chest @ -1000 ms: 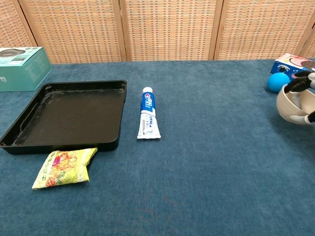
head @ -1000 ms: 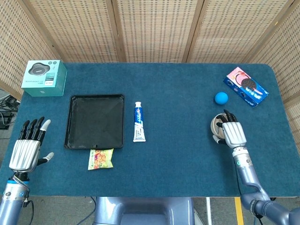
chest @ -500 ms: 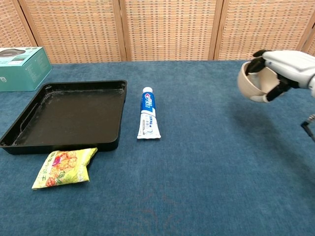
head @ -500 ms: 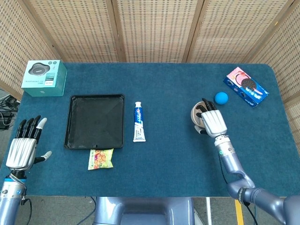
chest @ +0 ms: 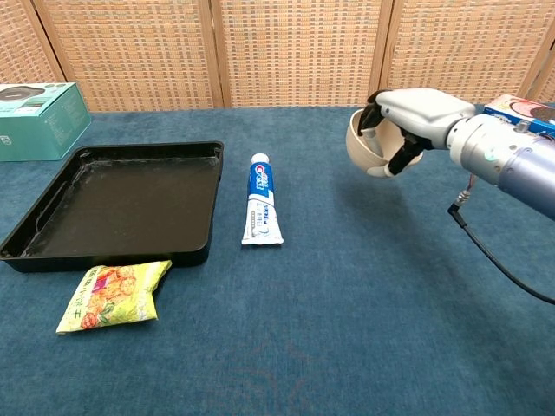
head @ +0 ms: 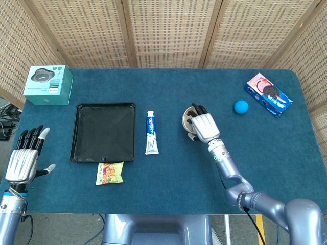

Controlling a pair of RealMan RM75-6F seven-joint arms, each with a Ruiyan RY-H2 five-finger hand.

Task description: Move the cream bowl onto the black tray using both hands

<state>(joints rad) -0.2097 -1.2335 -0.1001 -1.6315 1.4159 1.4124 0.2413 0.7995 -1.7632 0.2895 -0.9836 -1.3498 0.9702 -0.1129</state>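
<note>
Blue felt-covered table (head: 179,194), woven rattan screen (head: 168,30) with wooden frames behind, even light

Looking matt and napped like felt: blue table cloth (head: 179,184); showing smooth glazed sheen: cream bowl (chest: 362,146); gleaming as dull black plastic: tray (chest: 52,204); shining as glossy plastic: toothpaste tube (chest: 261,211), snack packet (chest: 113,295); appearing woven cane: screens (head: 168,30)
</note>
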